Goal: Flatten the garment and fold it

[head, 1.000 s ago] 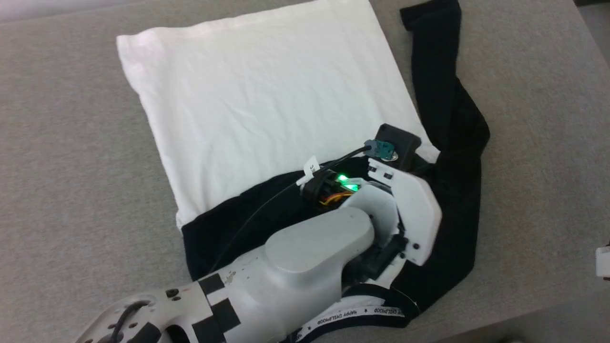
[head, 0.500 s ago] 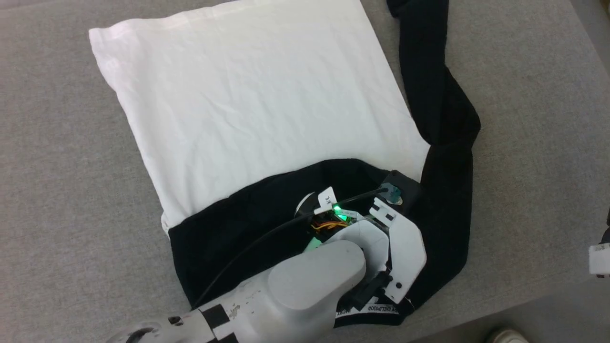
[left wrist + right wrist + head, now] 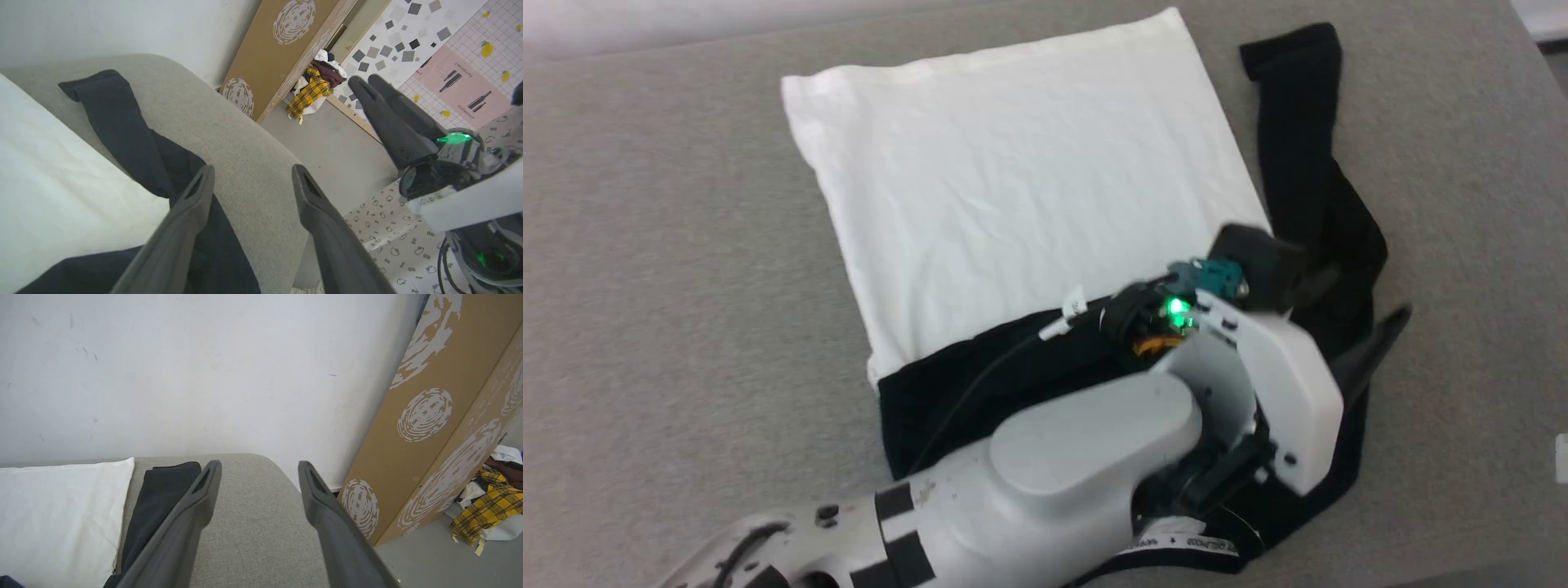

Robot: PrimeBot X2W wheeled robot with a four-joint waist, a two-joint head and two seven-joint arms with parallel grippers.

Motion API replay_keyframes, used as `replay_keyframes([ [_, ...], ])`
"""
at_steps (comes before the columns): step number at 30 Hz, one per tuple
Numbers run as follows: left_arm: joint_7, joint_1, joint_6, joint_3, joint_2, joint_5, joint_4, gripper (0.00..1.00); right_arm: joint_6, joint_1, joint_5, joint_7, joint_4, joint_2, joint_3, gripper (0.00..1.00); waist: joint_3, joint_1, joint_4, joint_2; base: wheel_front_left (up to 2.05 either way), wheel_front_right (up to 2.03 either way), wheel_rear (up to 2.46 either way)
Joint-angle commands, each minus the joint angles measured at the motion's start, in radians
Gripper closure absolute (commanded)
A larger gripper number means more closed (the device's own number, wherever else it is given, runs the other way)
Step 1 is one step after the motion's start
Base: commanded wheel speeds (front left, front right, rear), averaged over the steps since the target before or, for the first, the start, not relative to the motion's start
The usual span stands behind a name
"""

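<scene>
The T-shirt (image 3: 1021,188) lies flat on the grey tabletop (image 3: 645,245), its black sleeve (image 3: 1298,122) trailing at 3 o'clock. The left gripper (image 3: 253,175) hovers over that sleeve, fingers released and empty; the right gripper (image 3: 259,469), out past the table edge, is open and empty too.

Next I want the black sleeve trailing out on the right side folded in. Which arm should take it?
Right, probably. The left gripper is open right over the black sleeve, but the right gripper, also open, hangs beyond the table edge, on the sleeve's side.
</scene>
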Motion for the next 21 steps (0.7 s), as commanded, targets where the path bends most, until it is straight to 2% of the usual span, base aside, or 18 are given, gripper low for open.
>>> replay_keyframes([
  [1, -0.027, -0.021, 0.002, 0.013, 0.004, -0.002, -0.008, 0.00, -0.002, 0.010, -0.007, 0.006, -0.010, 0.003, -0.001, 0.00, -0.044, 0.0001, 0.048, 0.0000, 0.00, 0.00, 0.00],
  [4, -0.112, -0.041, 0.017, 0.056, 0.006, 0.008, -0.019, 0.00, -0.002, 0.023, -0.008, 0.017, -0.024, 0.003, -0.004, 0.00, -0.067, 0.0001, 0.073, 0.0000, 0.00, 0.00, 0.00],
  [6, -0.164, -0.042, 0.027, 0.079, 0.040, 0.036, -0.032, 0.00, -0.002, 0.030, -0.009, 0.023, -0.029, 0.003, -0.001, 0.00, -0.083, 0.0001, 0.085, 0.0000, 0.00, 0.00, 0.00],
  [8, -0.215, -0.026, 0.046, 0.106, 0.103, 0.059, -0.064, 0.00, -0.002, 0.038, -0.009, 0.029, -0.035, 0.003, 0.002, 0.00, -0.100, 0.0001, 0.095, 0.0000, 0.00, 0.00, 0.00],
  [11, -0.263, 0.020, 0.093, 0.144, 0.229, 0.109, -0.144, 0.00, -0.002, 0.051, -0.009, 0.037, -0.039, 0.003, 0.006, 0.00, -0.124, 0.0001, 0.109, 0.0000, 0.00, 0.00, 0.00],
  [16, -0.293, 0.160, 0.237, 0.233, 0.460, 0.232, -0.324, 0.00, -0.002, 0.078, -0.001, 0.047, -0.042, 0.003, 0.015, 0.00, -0.157, 0.0001, 0.131, 0.0000, 0.00, 0.00, 0.00],
  [19, -0.296, 0.300, 0.313, 0.361, 0.538, 0.279, -0.459, 0.00, -0.002, 0.094, 0.004, 0.050, -0.042, 0.003, 0.018, 0.00, -0.169, 0.0001, 0.147, 0.0000, 0.00, 0.00, 0.00],
  [21, -0.296, 0.409, 0.334, 0.463, 0.562, 0.321, -0.538, 0.00, -0.002, 0.104, 0.007, 0.052, -0.042, 0.003, 0.019, 0.00, -0.175, 0.0001, 0.159, 0.0000, 0.00, 0.00, 0.00],
])
